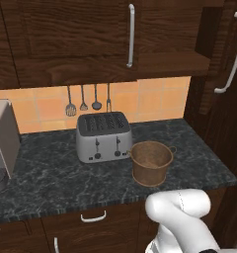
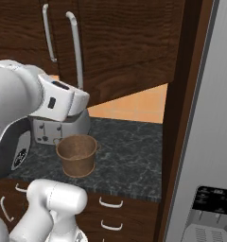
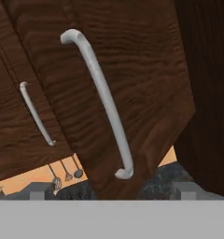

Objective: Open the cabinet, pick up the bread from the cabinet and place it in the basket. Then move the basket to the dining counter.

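The cabinet point(image 1: 81, 34) hangs above the black worktop. Its right door point(image 3: 132, 70) stands ajar, swung out toward the hand, with its long silver handle point(image 3: 104, 102) close in front of the hand camera. My gripper point(image 3: 111, 191) is open; its fingertips point(image 3: 39, 190) stand wide apart just below that handle with nothing between them. The hand point(image 2: 63, 101) hovers below the door's lower edge, out in front of the door. The brown woven basket point(image 1: 151, 163) point(image 2: 77, 153) stands upright on the worktop right of the toaster and looks empty. The bread is hidden. The dining counter is out of view.
A silver toaster point(image 1: 103, 136) stands left of the basket, and a coffee machine point(image 1: 2, 143) at the far left. Utensils point(image 1: 83, 101) hang on the orange tiles. A tall cupboard point(image 1: 224, 99) and a grey fridge point(image 2: 205, 142) close the right side. Drawers point(image 1: 93, 217) lie below.
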Robot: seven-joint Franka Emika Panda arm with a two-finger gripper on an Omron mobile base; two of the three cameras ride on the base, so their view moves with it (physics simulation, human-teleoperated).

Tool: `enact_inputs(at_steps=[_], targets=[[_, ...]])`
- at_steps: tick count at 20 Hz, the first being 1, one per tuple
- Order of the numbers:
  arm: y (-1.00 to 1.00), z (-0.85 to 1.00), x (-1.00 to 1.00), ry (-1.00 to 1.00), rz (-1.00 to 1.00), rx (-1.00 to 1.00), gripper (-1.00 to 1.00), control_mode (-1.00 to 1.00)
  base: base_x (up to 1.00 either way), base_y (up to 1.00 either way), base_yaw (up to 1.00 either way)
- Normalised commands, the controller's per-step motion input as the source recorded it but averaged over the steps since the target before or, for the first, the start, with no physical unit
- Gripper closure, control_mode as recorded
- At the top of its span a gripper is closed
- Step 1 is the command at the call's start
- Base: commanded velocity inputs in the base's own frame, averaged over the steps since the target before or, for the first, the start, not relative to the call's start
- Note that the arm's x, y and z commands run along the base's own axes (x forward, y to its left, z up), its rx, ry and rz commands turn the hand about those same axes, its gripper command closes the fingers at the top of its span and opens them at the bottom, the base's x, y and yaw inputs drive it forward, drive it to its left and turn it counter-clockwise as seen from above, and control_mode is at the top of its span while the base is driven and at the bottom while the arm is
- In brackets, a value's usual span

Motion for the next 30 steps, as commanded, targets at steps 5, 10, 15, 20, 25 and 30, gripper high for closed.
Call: enact_inputs(at_steps=[5, 10, 15, 20, 25, 30], targets=[[0.34, 0.0, -0.81, 0.06, -0.2, 0.0, -1.0, -1.0, 0.0, 0.0, 0.0], [0.88, -0.27, 0.02, 0.23, -0.23, 0.01, -1.0, -1.0, 0.0, 0.0, 0.0], [0.84, -0.06, 0.42, 0.14, -0.28, 0.0, -1.0, -1.0, 0.0, 0.0, 0.0], [0.33, -0.02, 0.6, -0.03, -0.39, 0.03, -1.0, -1.0, 0.0, 0.0, 0.0], [-0.09, -0.08, 0.52, -0.21, -0.25, 0.17, -1.0, -1.0, 0.0, 0.0, 0.0], [0.0, -0.2, 0.32, -0.41, -0.23, 0.3, -1.0, -1.0, 0.0, 0.0, 0.0]])
